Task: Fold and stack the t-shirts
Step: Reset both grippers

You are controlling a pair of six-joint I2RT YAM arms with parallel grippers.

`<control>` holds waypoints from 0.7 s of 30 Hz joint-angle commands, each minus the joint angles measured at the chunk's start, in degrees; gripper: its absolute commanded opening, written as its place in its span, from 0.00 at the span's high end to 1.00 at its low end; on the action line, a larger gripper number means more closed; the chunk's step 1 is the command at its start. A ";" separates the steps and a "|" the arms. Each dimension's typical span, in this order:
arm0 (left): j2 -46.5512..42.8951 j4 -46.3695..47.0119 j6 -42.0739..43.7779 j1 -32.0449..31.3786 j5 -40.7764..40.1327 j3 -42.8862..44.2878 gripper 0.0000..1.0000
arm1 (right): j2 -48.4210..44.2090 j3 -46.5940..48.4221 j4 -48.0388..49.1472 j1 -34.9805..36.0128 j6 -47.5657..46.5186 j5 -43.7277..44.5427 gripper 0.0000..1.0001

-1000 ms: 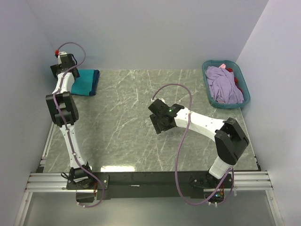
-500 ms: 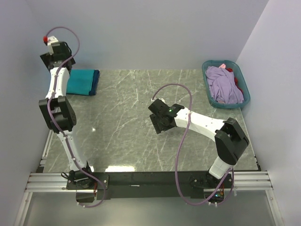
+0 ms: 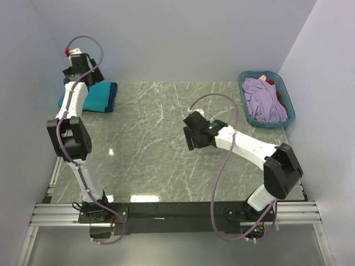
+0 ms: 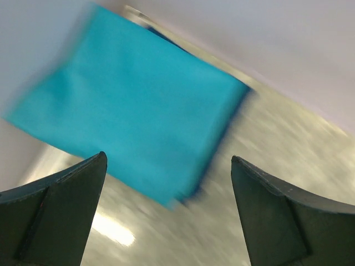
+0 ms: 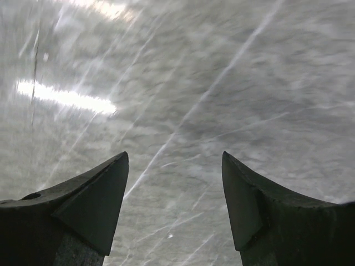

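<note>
A folded teal t-shirt [image 3: 99, 95] lies at the table's back left corner, on a navy t-shirt whose dark edge [image 3: 115, 96] shows along its right side. My left gripper [image 3: 76, 71] hangs open and empty above and behind this stack. In the left wrist view the teal t-shirt [image 4: 127, 102] fills the upper left, beyond the open gripper [image 4: 166, 166]. A lavender t-shirt [image 3: 265, 100] and a bit of a red one [image 3: 281, 101] lie in the basket. My right gripper [image 3: 192, 136] is open and empty over bare table mid-right, as the right wrist view shows [image 5: 175, 160].
The teal-blue plastic laundry basket [image 3: 244, 97] stands at the back right corner by the right wall. The green marble table [image 3: 150, 144] is walled at the left, back and right. A metal rail runs along the near edge.
My left gripper swung up and left off the stack, then back right above its rear edge. My right arm shifted a little right and back. The shirts have not moved.
</note>
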 commanded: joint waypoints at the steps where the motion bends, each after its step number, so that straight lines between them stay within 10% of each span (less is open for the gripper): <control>1: -9.91 -3.43 -4.21 -5.33 8.15 -1.46 0.01 | -6.35 1.04 1.20 -3.48 3.01 5.64 0.25; 12: -41.72 -9.49 -10.36 -18.70 9.14 -27.28 0.01 | -28.30 4.30 -5.13 -15.09 7.41 16.19 0.12; 21: -79.17 -15.66 -14.14 -18.79 -8.16 -39.68 0.01 | -52.46 -3.69 -0.66 -15.01 4.08 18.75 0.04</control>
